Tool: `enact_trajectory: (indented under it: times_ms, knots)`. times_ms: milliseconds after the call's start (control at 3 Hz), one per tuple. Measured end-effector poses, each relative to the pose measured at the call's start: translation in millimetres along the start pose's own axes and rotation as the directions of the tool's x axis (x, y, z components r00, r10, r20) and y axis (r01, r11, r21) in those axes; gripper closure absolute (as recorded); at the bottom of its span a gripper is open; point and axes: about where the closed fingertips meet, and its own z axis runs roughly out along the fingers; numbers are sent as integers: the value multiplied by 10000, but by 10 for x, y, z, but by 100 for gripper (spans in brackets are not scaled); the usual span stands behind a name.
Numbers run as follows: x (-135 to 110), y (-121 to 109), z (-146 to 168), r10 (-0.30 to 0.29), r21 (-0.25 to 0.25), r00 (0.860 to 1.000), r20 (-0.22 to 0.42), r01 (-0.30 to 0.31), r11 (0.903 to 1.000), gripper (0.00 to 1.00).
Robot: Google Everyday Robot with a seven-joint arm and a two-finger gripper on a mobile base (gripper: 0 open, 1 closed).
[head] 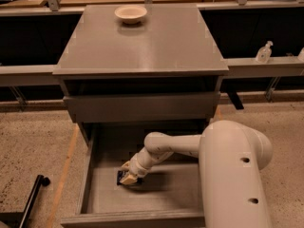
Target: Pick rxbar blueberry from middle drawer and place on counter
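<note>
The middle drawer is pulled wide open below the cabinet. On its grey floor lies the rxbar blueberry, a small dark flat bar, mostly covered by my gripper. The white arm reaches down from the right into the drawer and the gripper sits right on the bar's near-left part of the floor. The counter is the broad grey cabinet top above.
A cream bowl stands at the back of the counter. A shallower drawer front juts out just above the open drawer. Grey ledges run left and right; a hand-sanitiser bottle stands on the right ledge. A black bar lies on the floor at left.
</note>
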Motion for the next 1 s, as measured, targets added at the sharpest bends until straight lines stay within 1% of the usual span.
enact_trajectory:
  times_ms: [1000]
  knots:
    - [-1, 1, -3, -2, 3, 10000, 2, 2, 10000, 100]
